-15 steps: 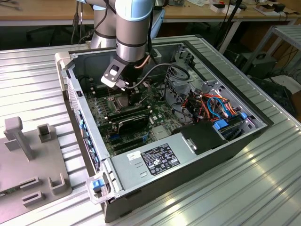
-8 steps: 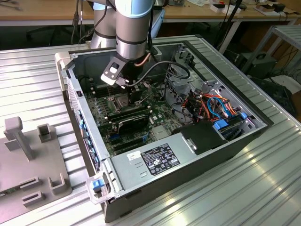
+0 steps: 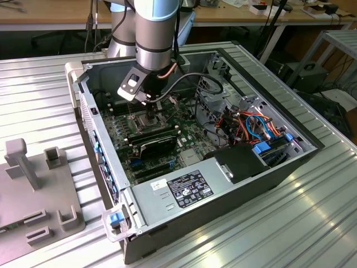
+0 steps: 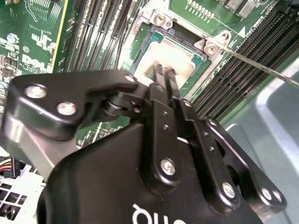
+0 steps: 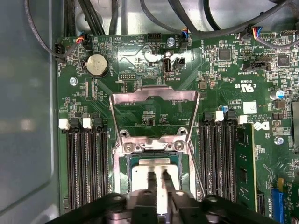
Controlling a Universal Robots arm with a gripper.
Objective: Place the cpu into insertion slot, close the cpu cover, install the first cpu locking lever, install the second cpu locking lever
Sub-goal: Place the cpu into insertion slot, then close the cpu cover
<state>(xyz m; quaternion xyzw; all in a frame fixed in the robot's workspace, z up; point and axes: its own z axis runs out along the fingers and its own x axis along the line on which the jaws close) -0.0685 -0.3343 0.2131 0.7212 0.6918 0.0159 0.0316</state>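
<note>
The cpu (image 5: 139,179) sits flat in the insertion slot (image 5: 120,158), silvery plate up, directly beneath the pincer (image 5: 157,176). The pincer's tips stand nearly together, a slit between them, over the plate's middle rather than across its edges. Whether they touch it I cannot tell.

The cpu cover (image 5: 154,91) lies swung open beyond the slot, on the side away from the pincer, hinge edge nearest the cpu. One thin locking lever (image 4: 261,66) stands free beside the slot.

The exterior view gives the wider setting: the arm reaches down into the open computer case (image 3: 223,209) on the ribbed bench (image 3: 39,84). The wrist views give the tips' fit over the plate.
</note>
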